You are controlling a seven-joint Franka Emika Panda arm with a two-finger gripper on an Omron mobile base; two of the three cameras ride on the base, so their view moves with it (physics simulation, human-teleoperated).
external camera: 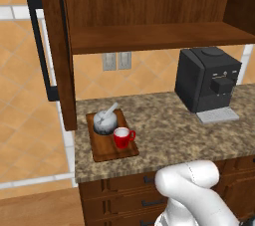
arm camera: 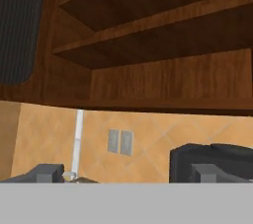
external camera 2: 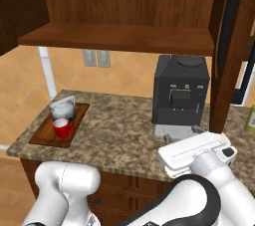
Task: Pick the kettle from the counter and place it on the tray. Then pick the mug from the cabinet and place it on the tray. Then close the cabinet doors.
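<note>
Speckled granite counter (external camera: 199, 135) carries the dark wooden tray (external camera: 102, 153) with silvery kettle (external camera: 105, 121) and red mug (external camera: 121, 137) on it; wall cabinet (external camera: 149, 1) doors open, my pincer (arm camera: 126, 173) spread wide.

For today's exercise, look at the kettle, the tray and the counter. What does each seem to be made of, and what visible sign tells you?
The kettle looks like metal: silvery-grey with a pale sheen, though the render leaves this open. The tray appears to be wood with a smooth finish: dark reddish-brown with faint grain streaks. The counter looks like polished granite or similar stone: a brown-and-beige speckled pattern across its top.
</note>
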